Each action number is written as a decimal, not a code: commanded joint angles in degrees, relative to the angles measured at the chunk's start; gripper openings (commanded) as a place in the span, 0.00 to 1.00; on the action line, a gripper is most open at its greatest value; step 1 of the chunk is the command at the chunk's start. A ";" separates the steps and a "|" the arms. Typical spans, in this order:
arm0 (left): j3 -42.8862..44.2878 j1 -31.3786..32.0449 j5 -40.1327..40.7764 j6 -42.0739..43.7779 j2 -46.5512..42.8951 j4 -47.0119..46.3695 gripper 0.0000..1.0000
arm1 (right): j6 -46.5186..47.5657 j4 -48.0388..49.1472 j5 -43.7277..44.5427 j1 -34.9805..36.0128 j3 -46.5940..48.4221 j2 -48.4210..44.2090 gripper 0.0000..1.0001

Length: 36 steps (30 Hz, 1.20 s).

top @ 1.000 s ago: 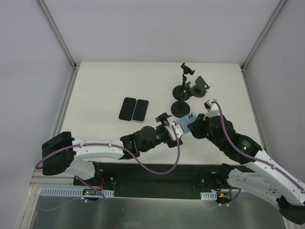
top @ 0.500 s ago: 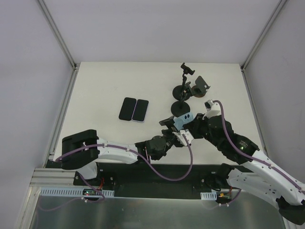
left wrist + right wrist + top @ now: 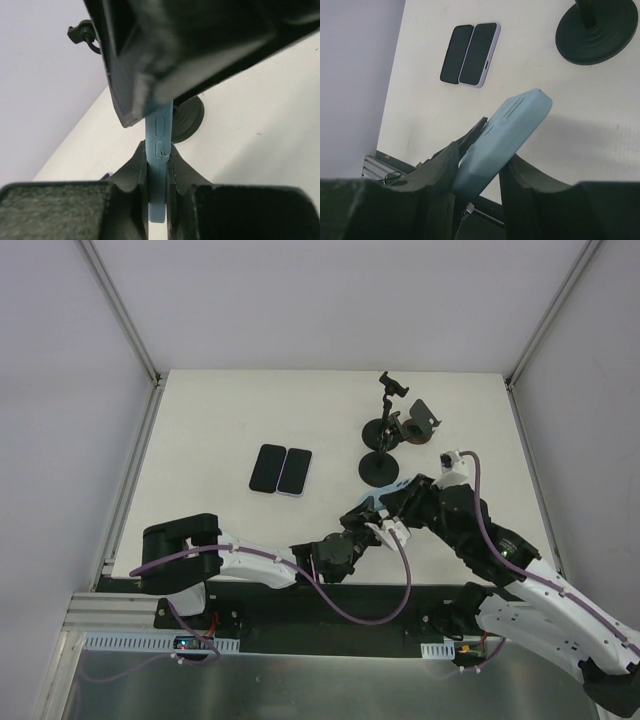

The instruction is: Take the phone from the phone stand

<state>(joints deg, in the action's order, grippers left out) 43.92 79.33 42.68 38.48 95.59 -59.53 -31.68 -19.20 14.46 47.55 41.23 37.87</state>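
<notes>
A light-blue phone hangs in the air above the table, in front of the black phone stand. My left gripper is shut on the phone's lower edge; in the left wrist view the phone is pinched edge-on between both pads of the gripper. My right gripper stands open around the other end. There the phone leans on the left finger, with a gap to the right one. The stand's round base carries no phone.
A black phone and a lilac-cased phone lie side by side, screens up, left of centre. Two more black stands rise at the back right. The dark rail of the arm bases runs just below the grippers.
My left arm swung right to the phone and its jaws shut on it. My right gripper, shut on the phone before, has loosened its jaws.
</notes>
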 commanded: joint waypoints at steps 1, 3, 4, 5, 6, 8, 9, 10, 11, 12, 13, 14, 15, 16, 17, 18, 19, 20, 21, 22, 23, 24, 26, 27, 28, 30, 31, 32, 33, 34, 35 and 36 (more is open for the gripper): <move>1.87 -0.23 2.59 -3.75 -1.11 -1.65 0.00 | 0.66 5.93 1.54 -0.18 -0.62 -3.06 0.46; 1.69 -0.23 2.59 -4.90 -1.63 0.19 0.00 | 0.74 6.19 2.50 -0.35 -1.07 -4.03 0.54; 1.43 -0.23 2.41 -6.04 -2.33 0.81 0.00 | 0.83 6.19 2.85 -0.27 -1.24 -4.38 0.62; 1.43 -0.32 2.33 -6.74 -2.60 2.47 0.00 | 1.18 6.19 3.64 -0.35 -1.42 -5.16 0.65; 1.34 -0.32 2.32 -7.62 -2.95 3.36 0.00 | 1.44 6.19 4.08 -0.35 -1.51 -5.69 0.68; 0.99 -0.58 1.89 -10.17 -4.27 5.29 0.00 | 2.67 6.19 5.66 -0.35 -1.95 -7.27 0.77; 0.82 -0.93 1.54 -11.40 -4.71 8.08 0.00 | 3.29 6.19 6.10 -0.27 -2.12 -7.89 0.79; 0.81 -1.19 0.92 -13.93 -5.93 9.68 0.00 | 3.81 6.11 7.15 -0.35 -2.30 -9.11 0.85; 0.81 -1.54 0.40 -15.44 -6.64 11.26 0.00 | 5.04 6.02 7.60 -0.44 -2.47 -9.65 0.87; 0.73 -2.50 -0.13 -16.93 -7.43 15.63 0.00 | 5.83 5.58 8.21 -0.35 -2.56 -10.26 0.91; 0.81 -3.04 -0.75 -20.43 -9.09 17.76 0.00 | 6.54 5.32 9.35 -0.44 -2.56 -11.31 0.94; 0.90 -3.74 -2.32 -22.20 -10.06 20.22 0.00 | 7.41 4.88 10.06 -0.35 -2.56 -11.76 0.95; 0.90 -4.53 -3.29 -24.05 -10.94 22.50 0.00 | 8.55 3.74 10.93 -0.35 -2.47 -12.20 0.99; 1.16 -6.54 -4.61 -28.15 -12.87 28.35 0.00 | 9.09 3.12 12.60 -0.35 -2.47 -13.16 1.00; 1.34 -7.86 -6.62 -30.28 -13.84 31.02 0.00 | 9.70 2.51 13.31 -0.35 -2.47 -13.69 1.00; 1.17 -9.18 -8.38 -33.87 -15.77 33.49 0.00 | 10.67 1.46 14.10 -0.35 -2.47 -14.13 0.97; 1.17 -12.41 -10.23 -35.56 -16.74 38.65 0.00 | 11.02 0.93 15.67 -0.35 -2.47 -15.18 0.96; 0.91 -14.10 -12.42 -37.23 -17.71 40.70 0.00 | 11.55 0.40 16.30 -0.35 -2.56 -15.71 0.96; 0.55 -15.68 -13.66 -38.38 -19.55 42.81 0.00 | 12.69 -0.39 17.00 -0.35 -2.74 -16.15 0.96; 0.55 -19.87 -15.24 -39.96 -20.44 47.00 0.00 | 13.13 -0.83 18.05 -0.27 -2.82 -17.12 0.96; 0.64 -21.83 -16.73 -40.76 -21.14 49.66 0.00 | 13.66 -1.36 18.50 -0.35 -2.91 -17.39 0.96; 0.90 -24.37 -19.71 -41.98 -22.63 51.68 0.00 | 14.10 -1.89 19.02 -0.44 -3.00 -17.82 0.96; 1.51 -32.51 -24.98 -43.65 -23.87 58.34 0.00 | 15.42 -2.42 19.82 -0.35 -3.18 -18.53 0.96; 2.30 -35.36 -30.23 -44.80 -24.66 59.78 0.00 | 15.77 -2.59 19.91 -0.35 -3.44 -18.71 0.96; 2.92 -38.17 -33.07 -45.07 -24.84 62.66 0.00 | 16.47 -2.60 19.99 -0.35 -3.53 -18.97 0.96; 5.19 -47.57 -37.99 -45.77 -24.58 69.00 0.00 | 17.09 -2.60 19.82 -0.35 -3.62 -19.06 0.96; 6.08 -50.21 -40.02 -46.04 -24.31 70.67 0.00 | 17.44 -2.60 19.82 -0.35 -3.70 -18.80 0.96; 7.22 -52.06 -40.21 -46.30 -23.88 72.08 0.00 | 18.23 -2.68 19.64 -0.35 -3.70 -18.71 0.96; 9.84 -55.82 -41.17 -46.65 -22.31 75.05 0.00 | 18.58 -2.60 19.64 -0.35 -3.70 -18.71 0.96; 11.43 -57.86 -45.18 -46.83 -21.25 76.65 0.00 | 18.93 -2.68 19.47 -0.35 -3.70 -18.45 0.96; 13.02 -59.80 -47.14 -46.92 -20.10 78.67 0.00 | 19.89 -2.60 19.29 -0.35 -3.70 -18.36 0.96; 15.82 -64.08 -49.07 -46.57 -18.18 81.30 0.00 | 20.43 -2.60 19.20 -0.44 -3.70 -18.36 0.96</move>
<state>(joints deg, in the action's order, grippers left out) 50.04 23.18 6.76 -5.74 74.13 12.58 -15.07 -22.35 32.62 47.07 37.58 19.35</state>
